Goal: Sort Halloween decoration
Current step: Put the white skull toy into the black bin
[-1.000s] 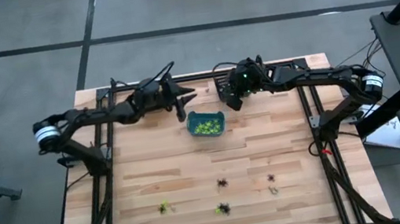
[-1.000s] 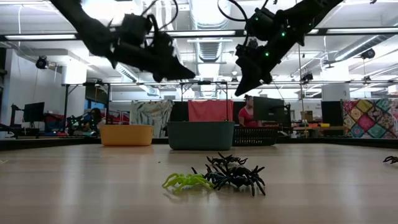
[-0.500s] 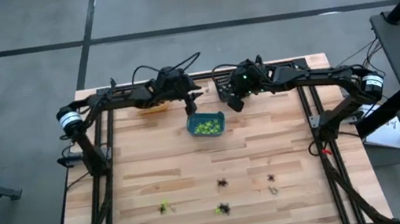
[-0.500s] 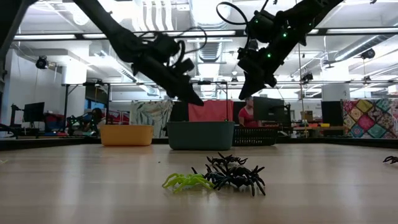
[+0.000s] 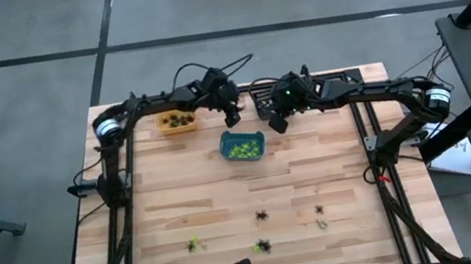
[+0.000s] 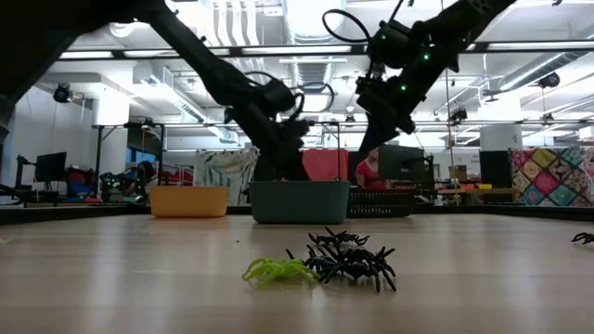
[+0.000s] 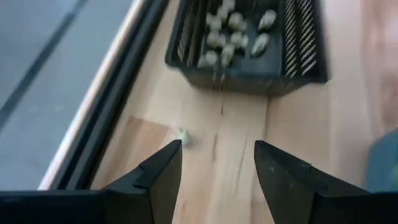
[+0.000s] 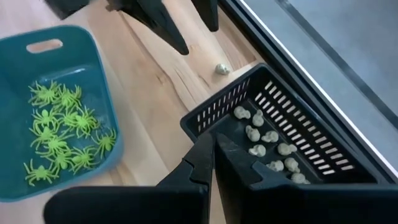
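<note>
Left gripper (image 7: 217, 165): fingers spread, empty, low over the surface between teal bin (image 5: 242, 146) and black bin (image 7: 249, 46), a pale trinket (image 7: 183, 134) just ahead.
Right gripper (image 8: 214, 152): pressed together over the black bin's rim.
Loose spiders (image 5: 263, 245): near front edge.
Handling: probably light, springy plastic; pinch the body, not the legs.

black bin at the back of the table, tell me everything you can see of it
The black bin is a small rectangular basket of dark plastic with slotted walls and a solid floor. It sits flat on the wooden table near the back edge. Pale grey-white trinkets lie inside. One more pale piece lies on the wood just outside it.
</note>
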Controlling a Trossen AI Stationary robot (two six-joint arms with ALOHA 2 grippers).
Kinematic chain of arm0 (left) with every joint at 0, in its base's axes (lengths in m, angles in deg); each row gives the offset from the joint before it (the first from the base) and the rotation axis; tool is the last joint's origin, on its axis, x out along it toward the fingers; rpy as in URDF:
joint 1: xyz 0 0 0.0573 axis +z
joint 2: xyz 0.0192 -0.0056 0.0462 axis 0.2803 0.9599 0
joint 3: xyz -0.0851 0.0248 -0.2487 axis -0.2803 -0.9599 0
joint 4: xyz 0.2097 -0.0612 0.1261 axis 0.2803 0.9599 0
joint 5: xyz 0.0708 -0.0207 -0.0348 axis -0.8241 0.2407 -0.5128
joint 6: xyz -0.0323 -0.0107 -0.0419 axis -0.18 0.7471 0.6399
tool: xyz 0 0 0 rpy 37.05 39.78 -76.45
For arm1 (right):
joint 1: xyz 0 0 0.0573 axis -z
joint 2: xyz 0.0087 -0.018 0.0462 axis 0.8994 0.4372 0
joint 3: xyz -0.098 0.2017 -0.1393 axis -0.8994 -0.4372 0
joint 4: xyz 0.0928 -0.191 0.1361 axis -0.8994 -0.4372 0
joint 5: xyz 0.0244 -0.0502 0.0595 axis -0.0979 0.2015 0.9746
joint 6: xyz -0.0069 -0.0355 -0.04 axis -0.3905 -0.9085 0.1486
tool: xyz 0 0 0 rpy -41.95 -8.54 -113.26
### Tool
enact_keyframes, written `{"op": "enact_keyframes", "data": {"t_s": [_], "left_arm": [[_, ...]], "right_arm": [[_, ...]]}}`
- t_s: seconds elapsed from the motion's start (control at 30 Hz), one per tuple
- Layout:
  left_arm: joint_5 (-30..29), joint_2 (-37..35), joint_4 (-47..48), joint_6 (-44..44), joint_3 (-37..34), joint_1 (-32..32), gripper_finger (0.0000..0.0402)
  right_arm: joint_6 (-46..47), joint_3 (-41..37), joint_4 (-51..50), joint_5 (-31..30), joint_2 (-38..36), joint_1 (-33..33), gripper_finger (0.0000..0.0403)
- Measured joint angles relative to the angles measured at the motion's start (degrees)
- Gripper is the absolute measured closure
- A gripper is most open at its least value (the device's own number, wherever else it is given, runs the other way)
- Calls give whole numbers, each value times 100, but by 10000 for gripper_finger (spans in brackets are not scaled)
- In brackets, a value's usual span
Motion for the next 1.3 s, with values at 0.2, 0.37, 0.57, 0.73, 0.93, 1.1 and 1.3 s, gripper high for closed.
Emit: {"op": "enact_keyframes", "data": {"t_s": [0.2,0.37,0.57,0.73,0.93,1.1,1.3], "left_arm": [[10,442,156,-167,485,41,217],[18,546,164,-292,571,54,217],[18,676,149,-298,592,58,217],[18,715,105,-278,599,63,221],[17,715,106,-241,603,71,230],[-49,713,419,136,603,69,231],[-267,713,923,846,603,60,231]], "right_arm": [[-8,-72,1,-2,0,0,394],[-46,-121,1,-2,2,0,394],[-111,-123,9,-3,2,0,394],[-142,-132,100,-4,2,0,394],[-165,-134,108,-3,2,0,394],[-164,-149,109,-4,2,0,394],[-271,-195,201,-7,4,2,394]]}}
